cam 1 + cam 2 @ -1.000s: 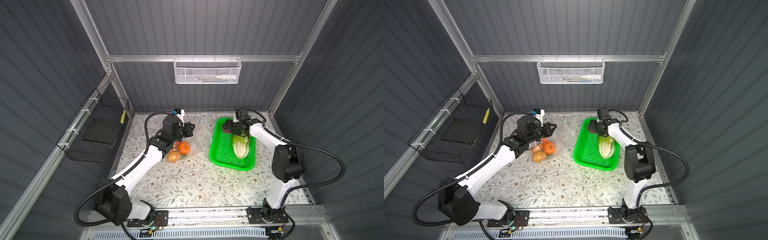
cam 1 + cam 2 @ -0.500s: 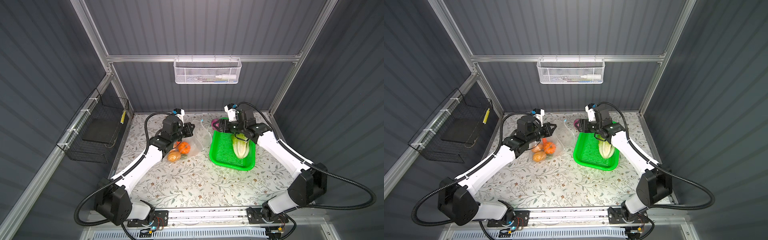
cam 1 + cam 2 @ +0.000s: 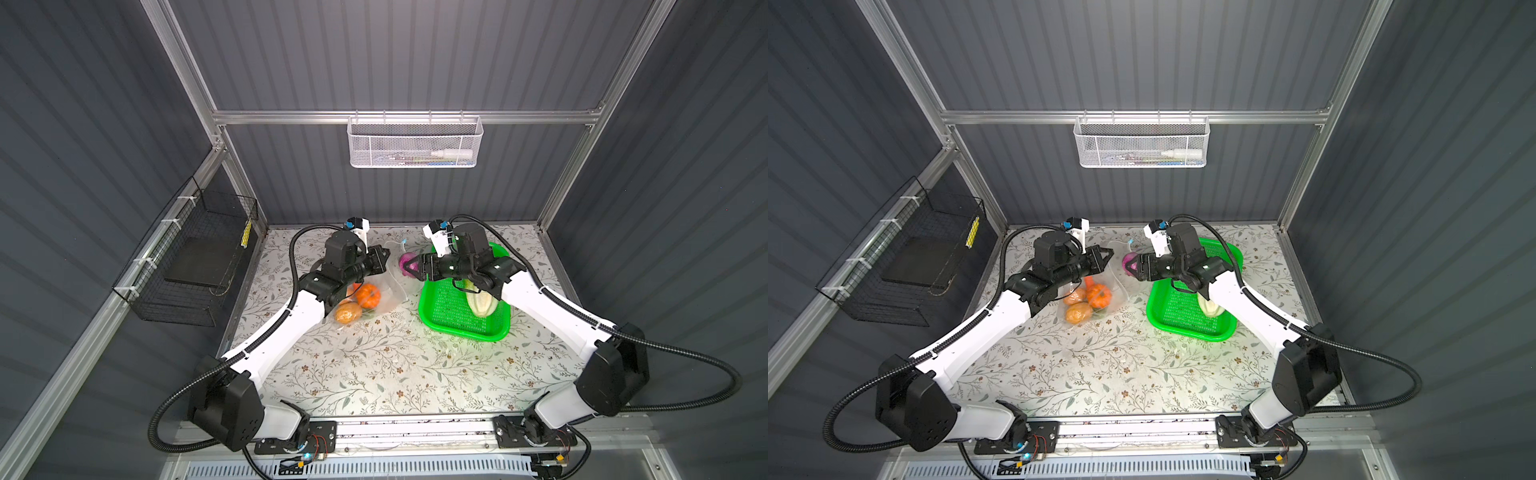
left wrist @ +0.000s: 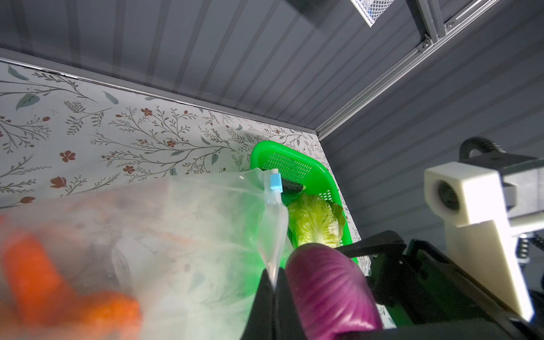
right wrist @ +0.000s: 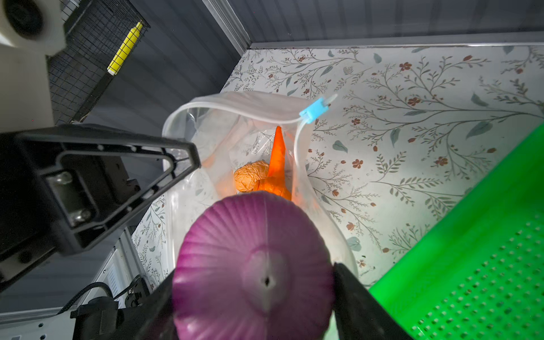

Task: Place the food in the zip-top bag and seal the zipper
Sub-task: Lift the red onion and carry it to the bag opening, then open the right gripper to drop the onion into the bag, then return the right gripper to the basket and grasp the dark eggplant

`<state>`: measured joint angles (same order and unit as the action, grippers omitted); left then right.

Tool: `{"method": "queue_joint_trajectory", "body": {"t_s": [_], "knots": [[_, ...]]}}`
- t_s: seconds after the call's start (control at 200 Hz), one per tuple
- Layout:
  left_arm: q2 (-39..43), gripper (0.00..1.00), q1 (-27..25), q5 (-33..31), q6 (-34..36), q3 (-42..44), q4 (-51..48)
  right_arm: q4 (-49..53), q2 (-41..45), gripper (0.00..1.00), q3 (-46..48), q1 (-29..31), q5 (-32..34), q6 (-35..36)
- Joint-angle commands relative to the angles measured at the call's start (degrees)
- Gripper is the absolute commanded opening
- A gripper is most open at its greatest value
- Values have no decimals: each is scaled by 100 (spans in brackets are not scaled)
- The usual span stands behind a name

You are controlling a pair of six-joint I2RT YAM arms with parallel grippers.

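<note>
The zip-top bag [image 3: 388,286] lies left of centre with its mouth held open; its zipper carries a light-blue slider tab [image 5: 313,110]. My left gripper [image 4: 273,290] is shut on the bag's mouth edge. Inside the bag are a carrot [image 5: 278,159], a pumpkin [image 3: 368,295] and a tan-orange lump [image 3: 348,312]. My right gripper [image 5: 253,273] is shut on the purple onion [image 5: 235,235], just in front of the bag's mouth. The cabbage [image 3: 478,301] and a dark vegetable [image 4: 290,186] lie in the green basket [image 3: 461,328].
A white wire basket [image 3: 413,143] hangs on the back wall. A black wire rack [image 3: 195,266] is fixed to the left wall. The green basket stands right of the bag, under my right arm.
My right arm has swung left from over the green basket, carrying the onion to the bag's mouth. The left gripper has kept still on the bag.
</note>
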<state>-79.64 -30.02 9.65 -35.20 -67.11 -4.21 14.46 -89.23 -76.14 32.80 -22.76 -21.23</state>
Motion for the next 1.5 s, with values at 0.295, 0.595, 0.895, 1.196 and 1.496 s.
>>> {"method": "queue_joint_trajectory", "body": {"t_s": [0.295, 0.595, 0.895, 1.196, 1.496], "knots": [[10, 0, -37, 291, -4, -73, 52, 133, -843, 61, -581, 252, 284, 173], [35, 0, -39, 162, -13, -43, 34, 434, -1213, 73, -955, 485, 830, 418], [141, 0, -39, -266, -85, -21, -63, 424, -984, 86, -917, 493, 595, 404], [72, 0, -39, -229, -90, -92, -63, 330, -464, 87, -859, 339, 527, 508], [4, 0, -39, -28, -62, -93, -36, 1625, -275, 85, -1168, -554, 625, 1807]]}}
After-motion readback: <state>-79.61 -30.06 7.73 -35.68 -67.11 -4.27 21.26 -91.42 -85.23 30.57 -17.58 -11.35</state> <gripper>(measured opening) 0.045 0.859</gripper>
